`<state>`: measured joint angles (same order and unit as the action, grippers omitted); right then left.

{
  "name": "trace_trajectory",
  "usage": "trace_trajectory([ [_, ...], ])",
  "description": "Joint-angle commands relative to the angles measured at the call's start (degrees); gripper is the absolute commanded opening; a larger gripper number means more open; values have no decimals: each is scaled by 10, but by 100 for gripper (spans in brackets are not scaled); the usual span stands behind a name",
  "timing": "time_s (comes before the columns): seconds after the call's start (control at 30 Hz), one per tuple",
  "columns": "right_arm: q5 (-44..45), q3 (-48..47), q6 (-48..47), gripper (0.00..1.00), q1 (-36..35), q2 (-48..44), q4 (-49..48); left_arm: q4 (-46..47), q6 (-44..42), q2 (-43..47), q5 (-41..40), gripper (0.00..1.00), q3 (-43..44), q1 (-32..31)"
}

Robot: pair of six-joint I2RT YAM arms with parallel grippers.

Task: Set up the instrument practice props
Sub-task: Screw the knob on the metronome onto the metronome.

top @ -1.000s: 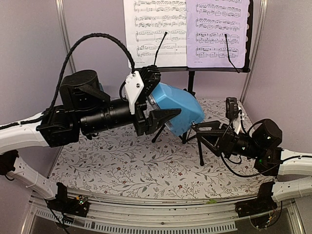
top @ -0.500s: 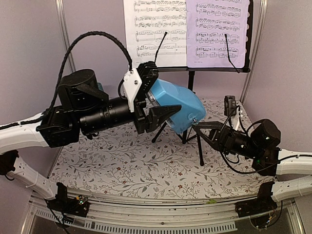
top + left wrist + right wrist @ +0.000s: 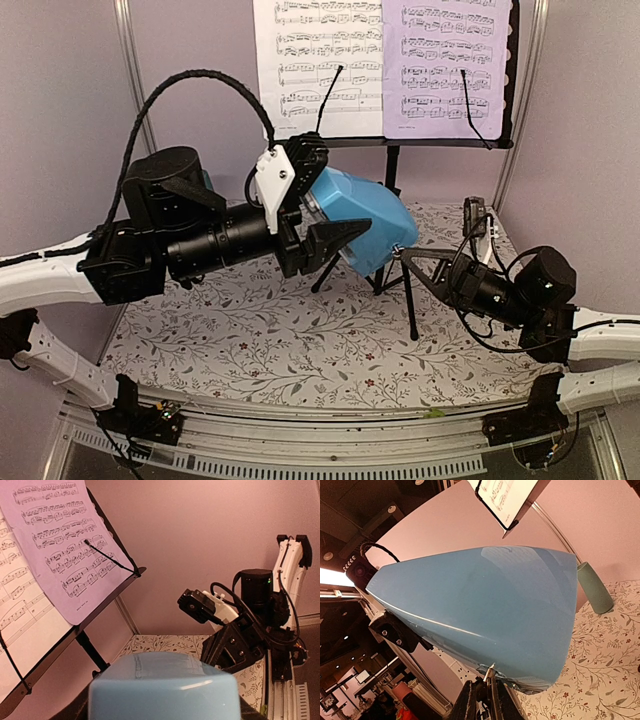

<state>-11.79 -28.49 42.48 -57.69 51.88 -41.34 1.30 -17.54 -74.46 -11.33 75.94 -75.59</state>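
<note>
My left gripper (image 3: pixel 330 200) is shut on the blue pyramid metronome (image 3: pixel 362 228) and holds it tilted in the air above the table; it fills the bottom of the left wrist view (image 3: pixel 162 687). My right gripper (image 3: pixel 407 256) meets the metronome's lower right edge, and in the right wrist view its jaws (image 3: pixel 490 682) are at a small metal key under the metronome (image 3: pixel 485 610). The black music stand (image 3: pixel 420 142) stands at the back with the white page (image 3: pixel 320 60) and the lavender page (image 3: pixel 445 65) on its tray.
The stand's tripod legs (image 3: pixel 411 300) spread on the floral tablecloth (image 3: pixel 280 340) just below the metronome. A teal cup (image 3: pixel 594 587) stands near the wall. Purple walls close in the back and both sides.
My right gripper has moved slightly at the metronome's lower edge. My left gripper still holds the metronome.
</note>
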Motion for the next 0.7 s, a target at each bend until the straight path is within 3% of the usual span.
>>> trace_trajectory([
  [0.0, 18, -20, 7, 12, -3, 6, 26, 85, -6, 29, -8, 0, 3, -9],
  [0.67, 27, -32, 17, 13, -13, 0, 47, 102, -11, 13, -37, 0, -5, -13],
])
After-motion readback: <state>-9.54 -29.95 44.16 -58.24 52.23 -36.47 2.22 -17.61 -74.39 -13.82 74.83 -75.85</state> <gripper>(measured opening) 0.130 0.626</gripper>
